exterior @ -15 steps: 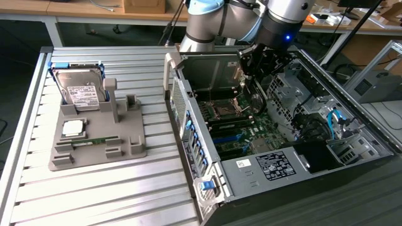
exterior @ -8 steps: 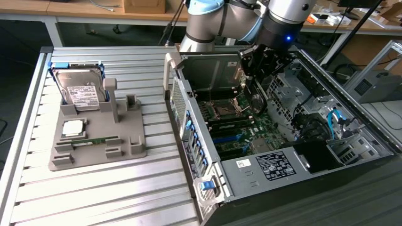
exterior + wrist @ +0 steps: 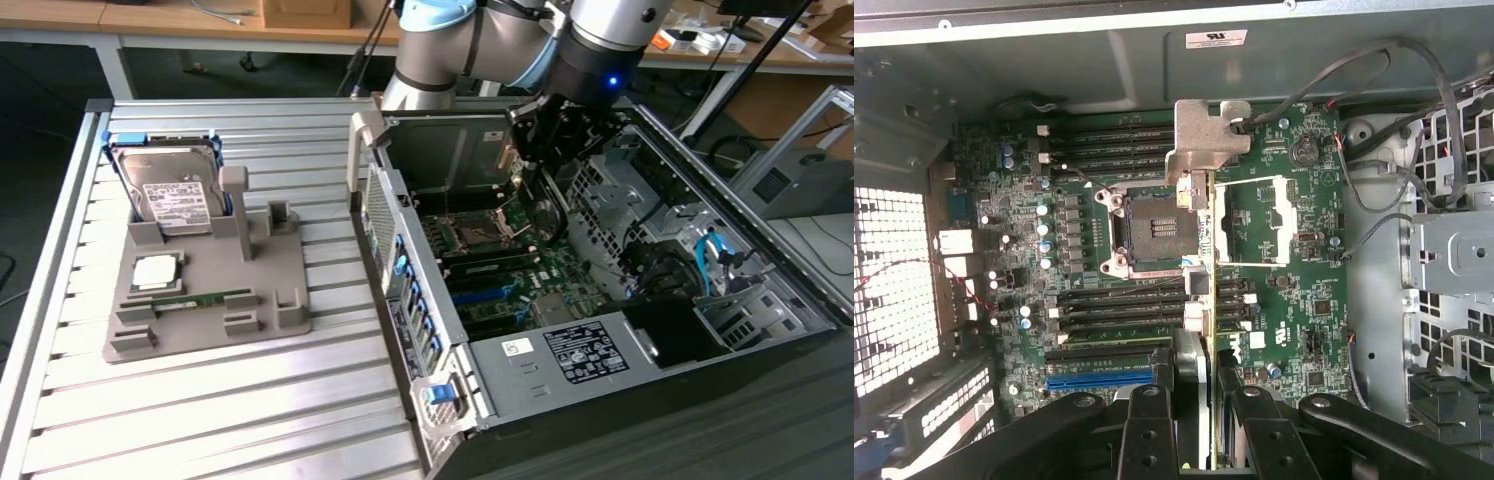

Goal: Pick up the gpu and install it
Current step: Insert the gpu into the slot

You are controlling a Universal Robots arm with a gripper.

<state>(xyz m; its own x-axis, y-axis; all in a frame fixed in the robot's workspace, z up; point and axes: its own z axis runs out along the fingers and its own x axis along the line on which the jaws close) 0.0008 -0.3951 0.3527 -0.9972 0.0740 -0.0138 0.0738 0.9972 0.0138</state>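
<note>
The end effector (image 3: 1200, 385) hangs inside the open computer case (image 3: 400, 250) and is clenched on the gpu (image 3: 1201, 270). One dark finger (image 3: 1150, 410) presses each broad face of the card. The gpu shows edge-on as a narrow strip running straight out from between the fingertips, and its bent metal bracket (image 3: 1206, 140) sits at the far end from the grip. The card is lifted clear of the motherboard (image 3: 1294, 300), which lies directly below the end effector. Beneath the held card, to one side of it, is the open processor socket (image 3: 1144, 235). A second framed socket (image 3: 1259, 220) is on the other side. Rows of dark slots and one blue slot (image 3: 1099, 380) lie close under the fingers.

In the exterior view the end effector (image 3: 550, 150) reaches down near the case's far side. Well apart from it, toward the exterior view's left, a grey holder (image 3: 200, 320) rests on the slatted desk (image 3: 200, 420). It carries a hard drive (image 3: 174, 195) standing upright, a processor chip (image 3: 156, 270) and a green memory stick (image 3: 194, 300).
</note>
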